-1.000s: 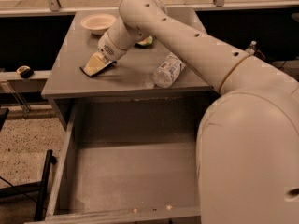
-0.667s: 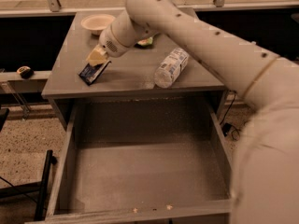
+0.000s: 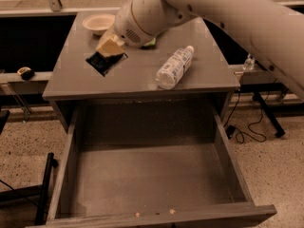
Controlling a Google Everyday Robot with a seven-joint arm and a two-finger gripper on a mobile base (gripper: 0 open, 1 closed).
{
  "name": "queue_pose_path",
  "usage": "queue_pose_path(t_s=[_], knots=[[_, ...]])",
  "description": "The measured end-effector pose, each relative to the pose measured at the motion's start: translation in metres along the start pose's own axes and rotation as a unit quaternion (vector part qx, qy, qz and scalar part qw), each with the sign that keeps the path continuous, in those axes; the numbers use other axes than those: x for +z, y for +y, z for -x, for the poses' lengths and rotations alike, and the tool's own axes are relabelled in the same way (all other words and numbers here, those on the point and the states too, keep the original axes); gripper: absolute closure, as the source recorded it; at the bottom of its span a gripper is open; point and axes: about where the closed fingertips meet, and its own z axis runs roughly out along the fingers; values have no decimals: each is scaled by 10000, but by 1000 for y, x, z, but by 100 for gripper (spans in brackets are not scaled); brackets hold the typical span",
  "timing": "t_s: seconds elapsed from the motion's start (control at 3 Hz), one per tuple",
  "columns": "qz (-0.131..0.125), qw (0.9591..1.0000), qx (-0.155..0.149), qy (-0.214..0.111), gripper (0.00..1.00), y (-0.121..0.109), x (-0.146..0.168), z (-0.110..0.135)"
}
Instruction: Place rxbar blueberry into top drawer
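While top drawer [image 3: 152, 175] stands open below desk [image 3: 137, 78], pincer [image 3: 111, 49] clenches rxbar blueberry [image 3: 104, 63] over desk's left part; water bottle [image 3: 174, 68] lies on desk.

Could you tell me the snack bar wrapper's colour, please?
The snack bar is dark navy, camera view; the gripper is at its far end.

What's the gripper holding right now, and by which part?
The gripper holds the rxbar blueberry by its far end.
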Motion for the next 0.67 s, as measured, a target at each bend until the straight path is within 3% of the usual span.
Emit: queue_pose_path(t_s=[0.33, 0.67], knots=[[391, 9986, -349, 109, 100, 37, -34, -9], [677, 9965, -474, -97, 100, 95, -62, -6]])
